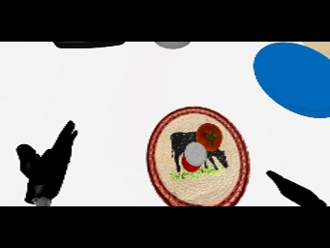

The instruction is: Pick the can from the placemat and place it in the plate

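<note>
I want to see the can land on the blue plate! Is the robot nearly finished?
Not yet; nothing is done. The can sits on the placemat beside a tomato. Neither hand holds anything: the left hand and right hand are open, apart from the can. Left to do: grab the can, carry it to the blue plate, set it down.

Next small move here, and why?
Probably bring the right hand leftward toward the can. The can sits untouched on the placemat beside a tomato. The right hand is open and nearer to it than the left hand, and the blue plate is on that same side.
</note>
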Tool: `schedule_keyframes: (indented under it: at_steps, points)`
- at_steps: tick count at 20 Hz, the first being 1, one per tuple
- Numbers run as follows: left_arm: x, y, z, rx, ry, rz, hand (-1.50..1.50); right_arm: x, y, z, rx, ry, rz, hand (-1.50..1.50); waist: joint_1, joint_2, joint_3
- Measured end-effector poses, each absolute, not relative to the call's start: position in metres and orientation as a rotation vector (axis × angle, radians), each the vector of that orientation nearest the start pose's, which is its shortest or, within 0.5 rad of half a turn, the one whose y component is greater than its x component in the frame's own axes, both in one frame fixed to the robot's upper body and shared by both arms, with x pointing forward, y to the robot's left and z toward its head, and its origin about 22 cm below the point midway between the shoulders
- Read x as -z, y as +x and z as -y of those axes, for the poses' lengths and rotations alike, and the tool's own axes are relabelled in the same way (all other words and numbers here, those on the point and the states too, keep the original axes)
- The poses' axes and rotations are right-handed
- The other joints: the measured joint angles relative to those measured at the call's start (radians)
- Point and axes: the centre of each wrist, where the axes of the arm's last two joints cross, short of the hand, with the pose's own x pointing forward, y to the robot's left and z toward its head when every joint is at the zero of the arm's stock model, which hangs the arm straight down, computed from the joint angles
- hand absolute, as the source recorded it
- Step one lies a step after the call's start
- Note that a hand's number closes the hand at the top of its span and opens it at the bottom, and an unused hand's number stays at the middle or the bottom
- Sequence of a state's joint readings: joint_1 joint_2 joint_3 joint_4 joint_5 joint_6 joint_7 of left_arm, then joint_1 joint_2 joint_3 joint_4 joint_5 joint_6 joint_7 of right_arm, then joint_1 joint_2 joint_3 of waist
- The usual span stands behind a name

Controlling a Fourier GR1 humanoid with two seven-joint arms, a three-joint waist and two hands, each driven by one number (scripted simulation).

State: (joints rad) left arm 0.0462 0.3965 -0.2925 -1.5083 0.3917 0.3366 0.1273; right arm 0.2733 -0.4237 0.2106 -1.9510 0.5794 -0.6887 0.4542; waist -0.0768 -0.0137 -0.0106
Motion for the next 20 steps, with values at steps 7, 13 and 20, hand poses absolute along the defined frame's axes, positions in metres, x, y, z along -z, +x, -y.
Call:
schedule_keyframes:
  at_steps: [7, 13, 20]
  points:
    - [0.014, 0.226, -0.256, -0.021, 0.07, 1.248, 0.0, -0.074, 0.144, 0.235, -0.228, -1.03, 1.225, -1.5, 0.042, 0.011, 0.0]
    - [0.013, 0.233, -0.252, 0.012, 0.039, 1.246, 0.0, -0.099, 0.148, 0.193, -0.284, -1.076, 1.12, -1.5, 0.078, 0.015, 0.004]
    - [0.017, 0.236, -0.245, 0.019, 0.019, 1.252, 0.0, -0.101, 0.164, 0.137, -0.335, -1.087, 1.073, -1.5, 0.09, 0.013, 0.01]
